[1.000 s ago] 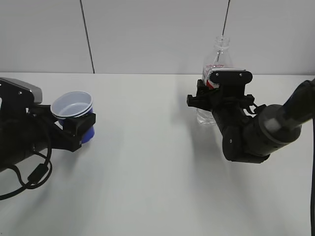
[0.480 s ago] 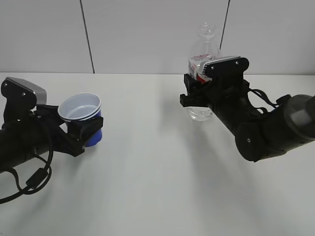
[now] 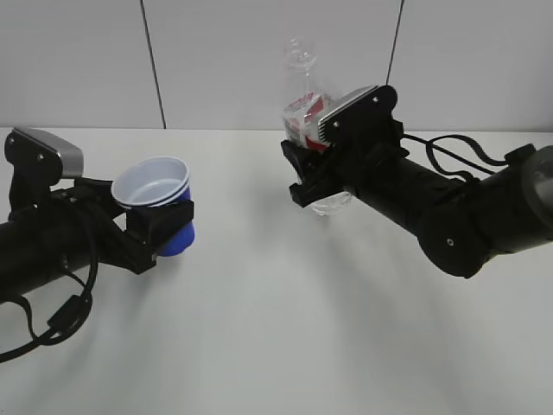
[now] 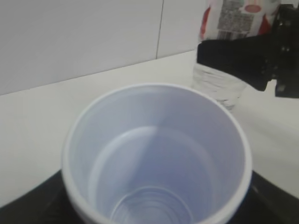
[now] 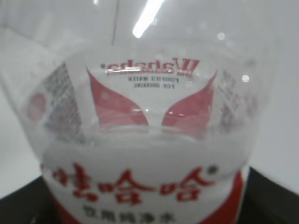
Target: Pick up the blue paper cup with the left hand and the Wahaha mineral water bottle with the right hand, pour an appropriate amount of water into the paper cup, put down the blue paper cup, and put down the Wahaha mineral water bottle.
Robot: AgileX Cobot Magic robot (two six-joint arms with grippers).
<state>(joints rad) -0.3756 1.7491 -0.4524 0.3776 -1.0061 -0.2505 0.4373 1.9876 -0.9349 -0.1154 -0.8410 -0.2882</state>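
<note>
- Our left tool (image 3: 160, 226) grips the cup (image 3: 154, 201), empty, above the surface's left side.
- Our right tool (image 3: 309, 169) clamps the bottle (image 3: 302, 91), lifted mid-surface.
- Next: bring the neck over the cup and tilt.

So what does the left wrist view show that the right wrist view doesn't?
Only the left wrist view shows the white, empty inside of the small blue paper cup, plus the black right gripper clamped around the bottle's middle. Only the right wrist view shows the mirrored Wahaha lettering seen through the clear plastic from behind. Both show the tall clear plastic water bottle with its red-and-white label, and the pale wall behind.
</note>
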